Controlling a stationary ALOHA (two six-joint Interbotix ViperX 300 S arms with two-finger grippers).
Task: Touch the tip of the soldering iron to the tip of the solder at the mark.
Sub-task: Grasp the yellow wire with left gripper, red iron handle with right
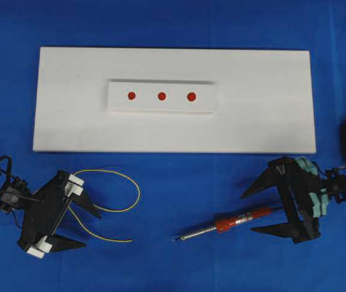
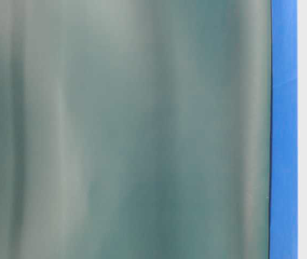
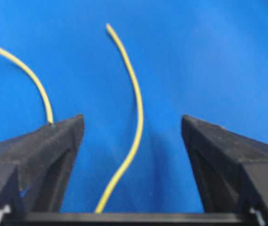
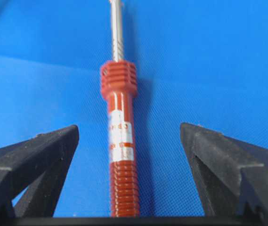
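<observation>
Soldering iron (image 4: 120, 141) between spread right gripper (image 4: 129, 141) jaws

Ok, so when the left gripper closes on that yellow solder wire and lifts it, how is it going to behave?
The solder is very thin and lies in a loose curl, so it will likely flex and droop beyond the grip. It probably weighs almost nothing. The free tip may swing, and with the left gripper wide open around it, the strand could slip between the fingers.

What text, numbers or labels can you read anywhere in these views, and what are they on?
Pale label on the soldering iron handle: red printing, too blurred to read; it may end in "63".
Raised white strip on the white board: three red dots, no lettering.
Nothing else carries text.
</observation>
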